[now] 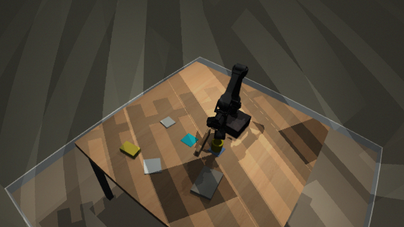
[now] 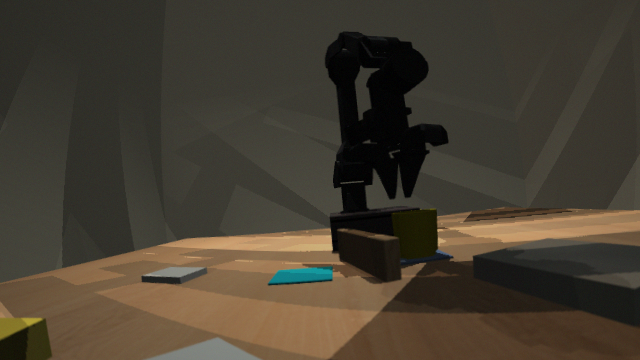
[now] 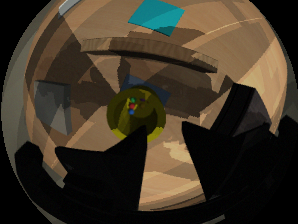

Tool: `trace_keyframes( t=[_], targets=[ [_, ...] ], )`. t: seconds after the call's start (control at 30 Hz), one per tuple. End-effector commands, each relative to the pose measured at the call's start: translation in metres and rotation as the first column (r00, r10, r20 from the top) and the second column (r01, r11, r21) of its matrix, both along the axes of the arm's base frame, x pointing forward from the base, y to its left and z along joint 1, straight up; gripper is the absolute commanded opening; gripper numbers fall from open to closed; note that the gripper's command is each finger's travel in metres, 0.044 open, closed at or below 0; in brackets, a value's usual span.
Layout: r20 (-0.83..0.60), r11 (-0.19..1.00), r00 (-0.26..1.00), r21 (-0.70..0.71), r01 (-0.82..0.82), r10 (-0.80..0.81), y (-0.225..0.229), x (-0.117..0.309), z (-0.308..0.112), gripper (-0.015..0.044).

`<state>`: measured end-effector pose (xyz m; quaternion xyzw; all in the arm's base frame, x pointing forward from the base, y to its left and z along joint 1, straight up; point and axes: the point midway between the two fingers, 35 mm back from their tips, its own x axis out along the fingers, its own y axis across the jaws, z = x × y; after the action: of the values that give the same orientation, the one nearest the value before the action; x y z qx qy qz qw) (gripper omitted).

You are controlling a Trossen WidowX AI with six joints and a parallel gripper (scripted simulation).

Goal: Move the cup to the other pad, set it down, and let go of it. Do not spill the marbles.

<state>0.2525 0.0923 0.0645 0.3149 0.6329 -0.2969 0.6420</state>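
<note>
The yellow cup (image 1: 217,145) (image 2: 416,234) (image 3: 159,120) stands upright on the blue pad (image 1: 218,154) (image 2: 441,257) (image 3: 131,82). Several small marbles (image 3: 132,106) lie inside it, red, green and blue ones among them. The other pad, a cyan one (image 1: 189,140) (image 2: 301,276) (image 3: 156,16), lies bare on the far side of a wooden bar from the cup. My gripper (image 2: 400,197) (image 3: 164,127) is partly open and empty. Its fingers point down, with the tips above the cup's rim and not touching it. In the top view the fingertips are hard to make out.
The low wooden bar (image 1: 202,143) (image 2: 370,252) (image 3: 145,51) stands between the two pads. A grey slab (image 1: 206,183) (image 2: 555,265) (image 3: 55,105) lies near the cup. A yellow block (image 1: 130,149) (image 2: 22,337) and two pale tiles (image 1: 167,122) (image 1: 152,166) lie farther off, beyond the cyan pad.
</note>
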Motion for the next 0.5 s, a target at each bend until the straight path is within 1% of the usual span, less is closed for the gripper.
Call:
trace_keyframes(
  t=[0.0, 0.47],
  targets=[
    [0.0, 1.0, 1.0, -0.004, 0.015, -0.015, 0.0, 0.002, 0.003, 0.0167],
    [0.0, 1.0, 1.0, -0.004, 0.015, -0.015, 0.001, 0.004, -0.019, 0.0167]
  ],
)
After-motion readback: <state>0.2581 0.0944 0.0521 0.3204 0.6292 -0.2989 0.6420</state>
